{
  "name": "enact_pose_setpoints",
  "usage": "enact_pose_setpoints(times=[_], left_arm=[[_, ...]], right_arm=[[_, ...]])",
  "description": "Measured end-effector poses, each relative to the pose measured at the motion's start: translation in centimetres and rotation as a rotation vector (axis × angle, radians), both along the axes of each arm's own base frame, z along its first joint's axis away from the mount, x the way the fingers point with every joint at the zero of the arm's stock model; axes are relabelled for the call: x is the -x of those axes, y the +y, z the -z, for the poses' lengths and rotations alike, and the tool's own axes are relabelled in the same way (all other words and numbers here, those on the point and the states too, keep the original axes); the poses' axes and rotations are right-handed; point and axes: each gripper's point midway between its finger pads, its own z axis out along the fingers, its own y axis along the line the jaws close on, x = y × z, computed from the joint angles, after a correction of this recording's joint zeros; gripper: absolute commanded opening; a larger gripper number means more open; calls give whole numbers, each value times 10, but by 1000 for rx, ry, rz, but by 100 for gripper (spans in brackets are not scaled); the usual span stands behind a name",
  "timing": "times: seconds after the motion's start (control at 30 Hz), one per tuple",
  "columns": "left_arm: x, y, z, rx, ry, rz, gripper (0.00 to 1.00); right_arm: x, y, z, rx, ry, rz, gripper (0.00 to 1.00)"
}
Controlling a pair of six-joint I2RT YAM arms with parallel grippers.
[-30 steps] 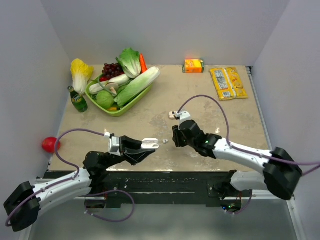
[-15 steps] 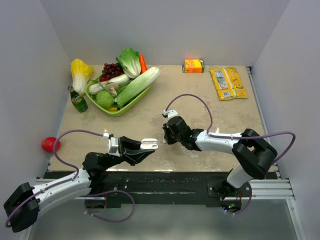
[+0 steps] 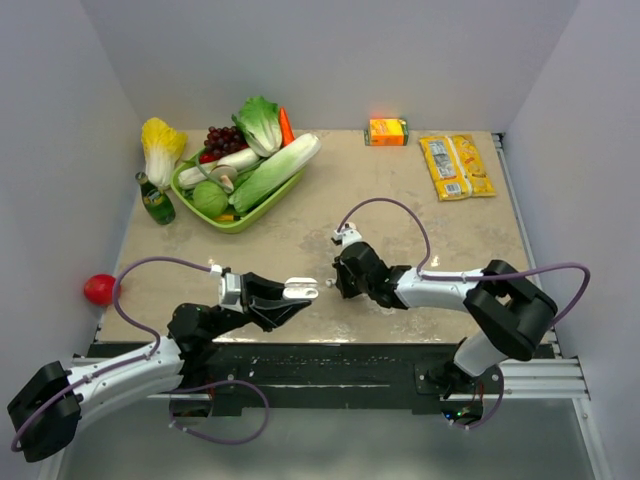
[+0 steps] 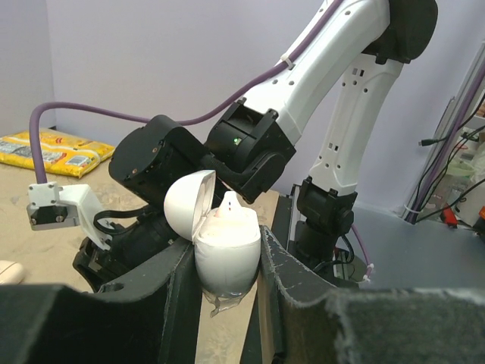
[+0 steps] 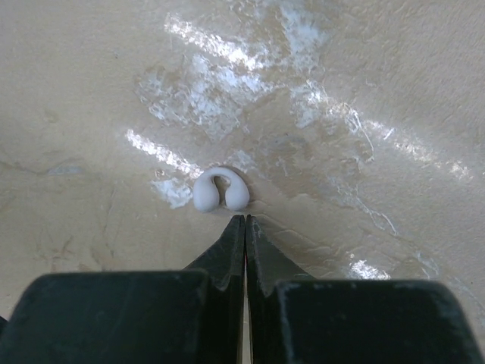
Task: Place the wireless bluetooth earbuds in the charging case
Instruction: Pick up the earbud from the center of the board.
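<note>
My left gripper (image 4: 227, 254) is shut on the charging case (image 4: 226, 262), a cream-white pebble held upright with its lid (image 4: 184, 203) swung open to the left. The white stem of one earbud (image 4: 229, 203) pokes up out of the case's tan inside. In the top view this gripper (image 3: 302, 292) hovers over the table's near edge. My right gripper (image 5: 245, 220) is shut with nothing between its fingers, tips down at the table. A second earbud (image 5: 203, 196), a small white curved piece, lies on the table just beyond those tips. In the top view the right gripper (image 3: 336, 282) sits right of the case.
A green tray (image 3: 240, 222) of vegetables stands at the back left, with a green bottle (image 3: 155, 201) and a yellow leafy vegetable (image 3: 160, 145) beside it. An orange carton (image 3: 388, 131) and a yellow packet (image 3: 456, 165) lie at the back right. A red ball (image 3: 99, 289) sits off the table's left edge.
My right gripper has gone from partly open to shut and its arm has swung left toward the case. The left gripper and the case have stayed put.
</note>
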Motion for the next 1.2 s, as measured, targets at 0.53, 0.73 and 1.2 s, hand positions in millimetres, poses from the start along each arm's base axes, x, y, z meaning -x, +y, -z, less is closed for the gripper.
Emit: enact_pose_setpoints(times=[0.53, 0.73, 1.2], left_arm=[[1, -1, 0, 4, 16, 8, 0], [1, 0, -1, 8, 15, 6, 0], [2, 0, -3, 14, 11, 6, 0]], right_arm=[[-7, 3, 6, -10, -13, 13, 0], [-23, 7, 6, -7, -31, 34, 0], [-47, 5, -1, 30, -76, 72, 32]])
